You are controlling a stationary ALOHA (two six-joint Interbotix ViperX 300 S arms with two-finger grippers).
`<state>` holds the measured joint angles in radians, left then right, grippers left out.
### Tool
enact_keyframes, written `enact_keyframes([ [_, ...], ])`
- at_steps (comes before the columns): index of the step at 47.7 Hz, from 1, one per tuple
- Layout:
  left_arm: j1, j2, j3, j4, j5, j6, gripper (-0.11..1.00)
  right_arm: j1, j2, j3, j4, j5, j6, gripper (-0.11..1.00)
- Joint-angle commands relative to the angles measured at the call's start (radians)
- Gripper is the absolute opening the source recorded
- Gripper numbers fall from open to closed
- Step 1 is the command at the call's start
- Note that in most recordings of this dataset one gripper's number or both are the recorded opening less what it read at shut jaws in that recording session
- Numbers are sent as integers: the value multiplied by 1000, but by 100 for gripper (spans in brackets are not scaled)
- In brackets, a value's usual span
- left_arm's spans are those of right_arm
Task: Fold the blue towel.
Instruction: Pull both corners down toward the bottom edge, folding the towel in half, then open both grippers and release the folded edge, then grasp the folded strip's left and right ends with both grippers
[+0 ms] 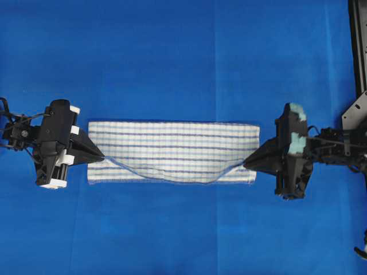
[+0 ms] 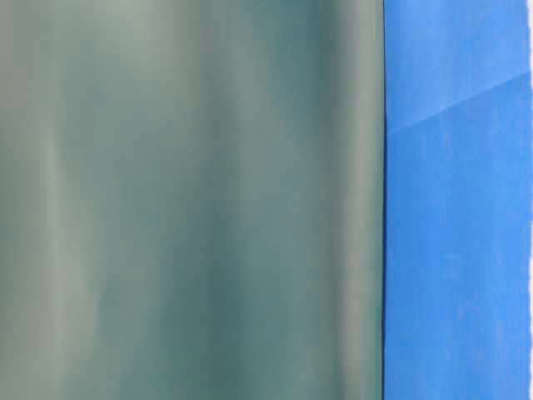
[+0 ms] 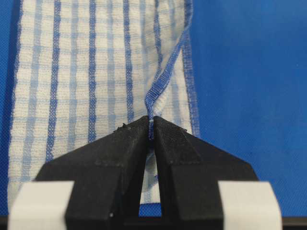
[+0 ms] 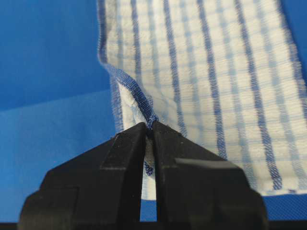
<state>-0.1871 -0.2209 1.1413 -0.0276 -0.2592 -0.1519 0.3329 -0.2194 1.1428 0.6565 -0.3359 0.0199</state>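
The blue towel point(image 1: 172, 150), white with thin dark-blue and light-blue stripes, lies as a long folded band across the middle of the table. My left gripper point(image 1: 103, 156) is shut on the hemmed edge of its top layer at the left end; in the left wrist view point(image 3: 150, 128) the hem runs between the tips. My right gripper point(image 1: 245, 162) is shut on the same top edge at the right end, also seen in the right wrist view point(image 4: 149, 127). The lifted edge sags between the two grippers toward the near hem.
The plain blue table covering point(image 1: 172, 57) spreads all round the towel. A black frame point(image 1: 358, 46) stands at the right edge. The table-level view is mostly blocked by a blurred grey-green surface point(image 2: 191, 200).
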Motion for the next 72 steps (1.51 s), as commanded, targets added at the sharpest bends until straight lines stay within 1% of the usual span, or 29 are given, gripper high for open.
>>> enact_keyframes([
  [1,-5,-6,-11,-2,-8,-6,4,15,3,-21,8,-8,-2,-2],
  [16,-21,-5,-14,-3,-9,-29,4,31,2,-9,28,2,-2,-2],
  [25,-32,-2,-15,-2,-12,-71,4,38,3,-3,29,9,-3,-2],
  [29,-32,-2,-17,-2,-12,-92,5,40,3,0,29,11,-3,0],
  [32,-32,-2,-17,-2,-12,-109,6,40,3,-2,29,11,-5,5],
  [33,-32,-2,-17,-2,-12,-114,8,38,3,-2,29,11,-5,7],
  [34,-32,-2,-17,-2,-12,-120,14,38,3,-2,29,12,-5,9],
  [38,-34,-3,-17,-3,-8,-133,37,38,3,-2,31,12,-5,26],
  [42,-34,-9,-15,-2,-2,-135,63,38,2,-5,29,11,-8,50],
  [46,-32,-32,-12,-2,21,-126,84,38,-6,-6,28,9,-15,76],
  [48,-28,-49,-14,-2,38,-123,88,37,-15,-6,28,8,-25,86],
  [50,-20,-67,-15,-2,60,-120,87,29,-32,-5,28,6,-38,93],
  [51,-14,-77,-15,-2,72,-120,86,23,-41,-3,26,8,-46,93],
  [56,34,-135,-20,3,129,-115,84,-14,-91,2,26,11,-95,87],
  [60,80,-166,-25,5,155,-95,84,-63,-130,8,26,14,-149,87],
  [64,118,-176,-28,5,166,-48,84,-110,-153,14,26,17,-198,87],
  [67,149,-175,-34,5,166,5,84,-149,-158,17,28,21,-229,87],
  [72,175,-160,-48,5,167,80,84,-206,-155,15,28,32,-272,87],
])
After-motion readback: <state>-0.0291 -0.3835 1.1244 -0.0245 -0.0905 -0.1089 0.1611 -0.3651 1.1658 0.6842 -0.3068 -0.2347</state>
